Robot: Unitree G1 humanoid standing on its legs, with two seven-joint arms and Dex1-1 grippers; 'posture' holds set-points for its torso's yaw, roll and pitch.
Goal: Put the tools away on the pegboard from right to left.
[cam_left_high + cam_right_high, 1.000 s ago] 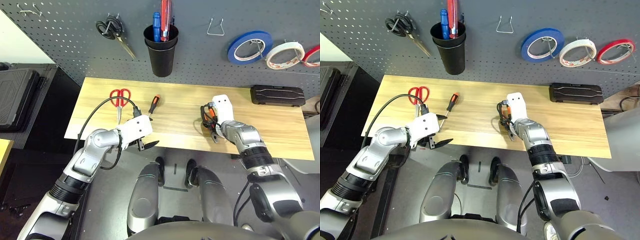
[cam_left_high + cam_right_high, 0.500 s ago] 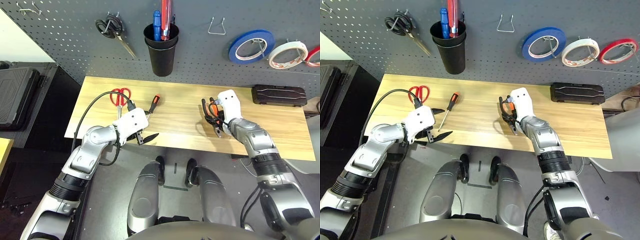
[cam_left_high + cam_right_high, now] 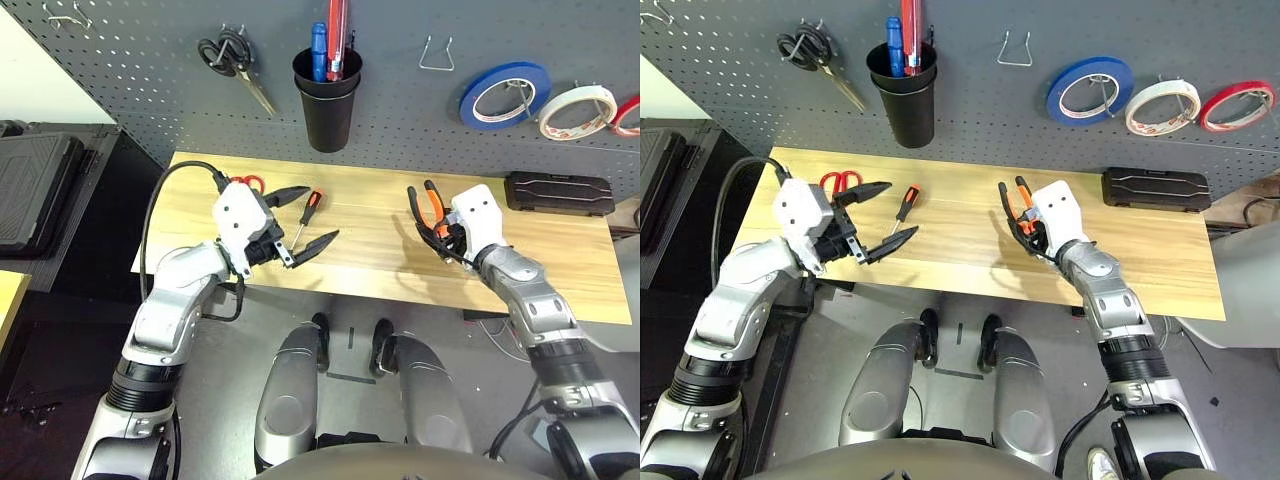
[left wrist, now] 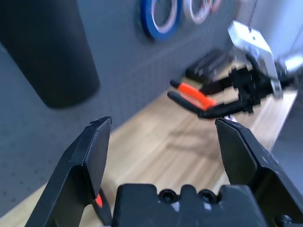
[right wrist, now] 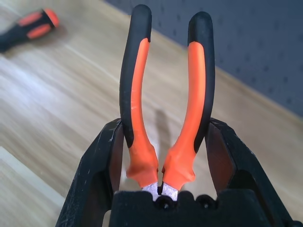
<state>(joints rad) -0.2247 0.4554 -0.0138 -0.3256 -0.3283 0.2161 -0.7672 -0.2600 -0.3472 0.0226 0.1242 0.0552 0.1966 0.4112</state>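
The orange-and-black pliers are lifted off the wooden table, handles pointing up toward the pegboard. My right gripper is shut on them near the pivot. Left of them, my left gripper hovers open and empty above the table. The thin screwdriver lies just behind its fingertips. The red-handled scissors lie at the table's back left, partly hidden by that hand. The white tape roll hangs on the pegboard.
On the pegboard hang black-handled scissors, a black cup with pens, a bare wire hook, a blue tape roll and a red one. A black case lies at the table's back right.
My right gripper has raised the pliers off the table and tipped their handles upward. My left gripper has risen from the front edge and swung in over the table by the screwdriver.
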